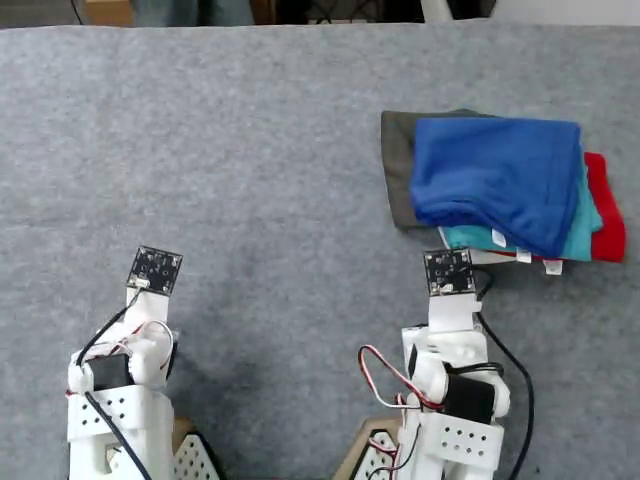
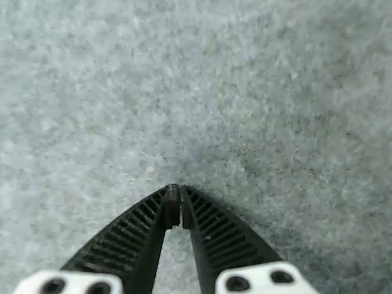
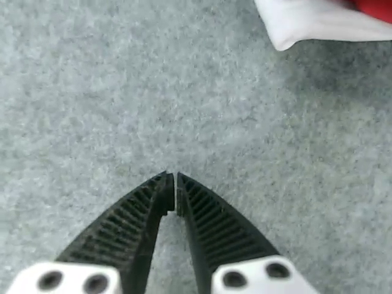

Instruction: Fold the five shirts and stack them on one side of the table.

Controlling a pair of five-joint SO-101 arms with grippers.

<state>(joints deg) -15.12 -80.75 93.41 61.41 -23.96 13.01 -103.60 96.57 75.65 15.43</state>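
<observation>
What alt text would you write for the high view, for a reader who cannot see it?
A stack of folded shirts, with a blue shirt on top, lies at the right of a grey table. The left arm and right arm sit at the near edge, the right one near the stack.

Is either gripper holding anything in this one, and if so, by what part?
Nothing is held. The left gripper and the right gripper are both shut with nothing between their fingers, over the gray table cover. The stack of shirts lies apart from both.
</observation>
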